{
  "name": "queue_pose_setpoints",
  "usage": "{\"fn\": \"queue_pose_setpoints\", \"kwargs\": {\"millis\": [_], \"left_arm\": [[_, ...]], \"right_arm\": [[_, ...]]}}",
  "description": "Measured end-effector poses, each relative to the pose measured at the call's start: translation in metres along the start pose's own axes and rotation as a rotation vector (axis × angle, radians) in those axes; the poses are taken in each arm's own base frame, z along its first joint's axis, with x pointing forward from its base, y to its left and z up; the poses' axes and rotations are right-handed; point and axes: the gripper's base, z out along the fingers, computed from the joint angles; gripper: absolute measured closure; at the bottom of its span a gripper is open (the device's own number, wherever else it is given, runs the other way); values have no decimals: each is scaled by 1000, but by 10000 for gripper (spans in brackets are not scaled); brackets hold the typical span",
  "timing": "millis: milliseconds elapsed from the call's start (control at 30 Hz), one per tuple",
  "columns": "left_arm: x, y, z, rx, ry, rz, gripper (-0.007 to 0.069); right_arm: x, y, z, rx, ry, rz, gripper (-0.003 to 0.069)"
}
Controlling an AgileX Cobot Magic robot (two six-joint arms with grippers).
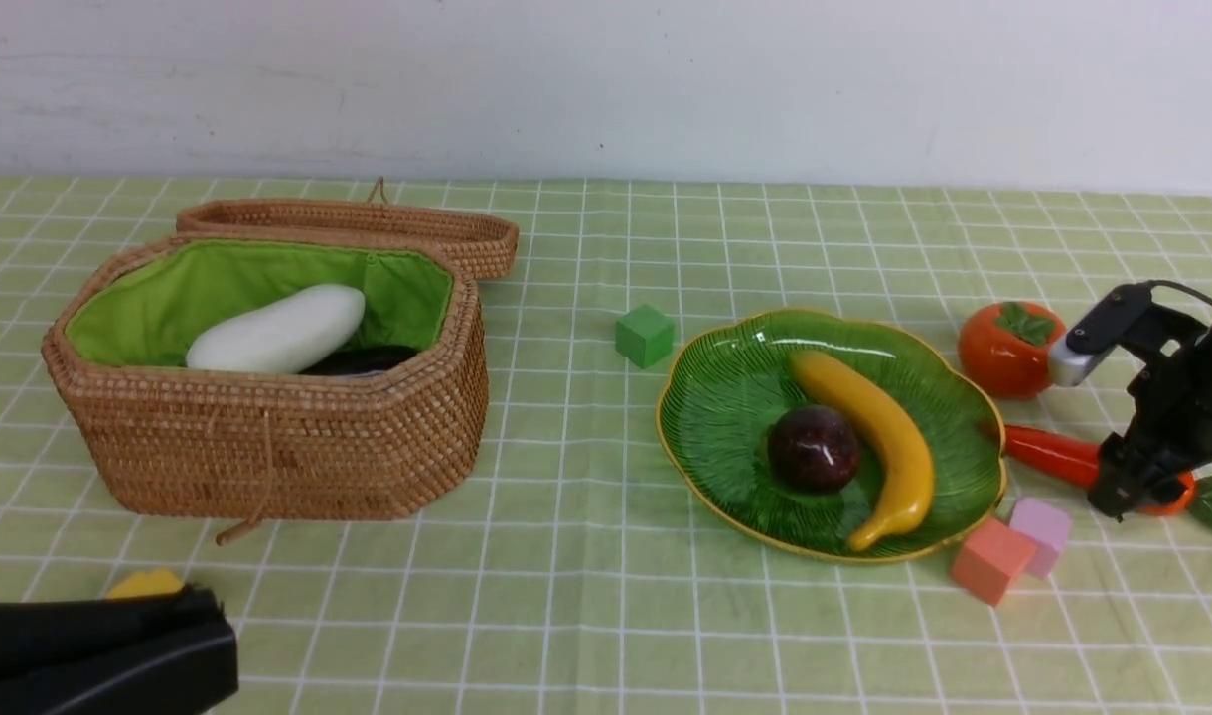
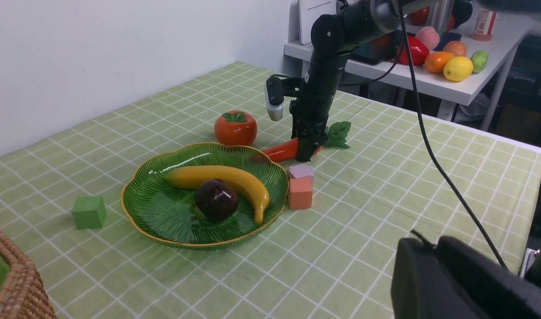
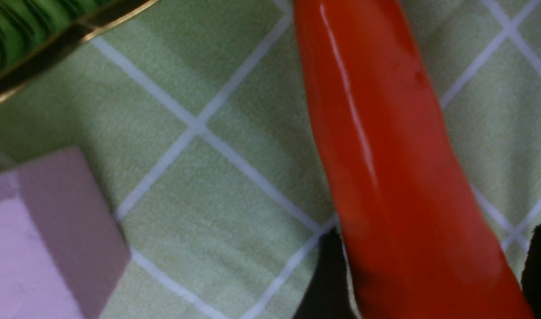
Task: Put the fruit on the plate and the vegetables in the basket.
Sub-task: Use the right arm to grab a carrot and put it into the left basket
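The step in hand looks to be the last vegetable. The glossy orange-red toy carrot with green leaves lies flat on the green-checked counter near its right edge, its thin tip just beside the rim of the wide, leaf-ribbed green glass plate. The right pincer stands over its thick end, jaws spread almost fully to straddle it. In the right wrist view one black fingertip seems to touch the carrot's flank while a sliver of cloth shows at the other, so I judge the grip not yet made. The next move calls for closing squarely on that slick, tapered body and lifting clear of the plate rim and the lilac foam cube nearby. After that comes a long carry to the octagonal tan wicker basket with green lining, toward the left edge; that may lie beyond this arm's reach, so a handover could be needed. The basket, its woven lid lying open behind it, holds the fat white radish and a dark shape under it, most likely the purple eggplant, though nearly all of it is hidden. On the plate the curved yellow banana and the round dark-purple mangosteen lie side by side. The squat orange persimmon sits on the cloth just off the plate, toward the far right corner, not yet placed. The left pincer is a black mass at the near left corner, cut off by the frame; it is pressed together.
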Motion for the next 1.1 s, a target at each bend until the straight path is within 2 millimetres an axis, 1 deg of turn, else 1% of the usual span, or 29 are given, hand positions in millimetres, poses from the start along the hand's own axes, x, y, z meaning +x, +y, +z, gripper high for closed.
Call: {"fn": "queue_pose_setpoints", "kwargs": {"millis": [33, 133, 167, 300, 400, 433, 467, 533, 567, 600, 733, 833, 867, 900, 933, 967, 1000, 1033, 1067, 1100], "left_arm": [[0, 0, 0, 1, 1, 0, 585], [1, -1, 0, 13, 11, 0, 585], [1, -2, 0, 17, 15, 0, 585], [2, -3, 0, 28, 27, 2, 585], [3, -3, 0, 29, 33, 5, 585], [3, -3, 0, 29, 33, 5, 585], [3, -3, 0, 32, 35, 5, 585], [4, -3, 0, 35, 40, 5, 585], [4, -3, 0, 36, 41, 6, 585], [4, -4, 0, 40, 45, 6, 585], [4, -4, 0, 43, 49, 7, 585], [4, -3, 0, 35, 43, 7, 585], [4, -3, 0, 30, 42, 7, 585], [4, -2, 0, 19, 40, 0, 585], [3, -1, 0, 7, 38, -14, 585], [3, 2, 0, -18, 36, -25, 585], [3, 2, 0, -23, 36, -28, 585], [3, 6, 0, -70, 35, -53, 587], [4, 8, 0, -88, 36, -72, 589], [4, 12, -1, -131, 40, -85, 593]], "right_arm": [[0, 0, 0, -4, -2, 4, 159], [0, 2, 1, -26, -6, 31, 267], [0, 2, 0, -28, -11, 47, 277], [-1, 3, -3, -40, -17, 108, 275], [0, 6, -20, -49, -3, 135, 275], [-1, 6, -22, -48, -4, 134, 275], [-1, 7, -36, -35, -9, 135, 275], [-2, 9, -57, -22, -23, 141, 275], [-2, 9, -59, -21, -24, 142, 275], [-2, 12, -73, -20, -29, 153, 275], [-5, 24, -114, -19, -81, 238, 275], [-17, 43, -139, -54, -144, 317, 275], [-22, 50, -143, -71, -157, 329, 275], [-31, 63, -151, -105, -182, 367, 275], [-37, 73, -155, -129, -193, 380, 275], [-48, 89, -160, -162, -206, 387, 275], [-50, 91, -160, -166, -206, 379, 275], [-65, 116, -165, -207, -223, 364, 275], [-71, 126, -166, -222, -231, 358, 275], [-85, 150, -170, -252, -247, 312, 275]]}}
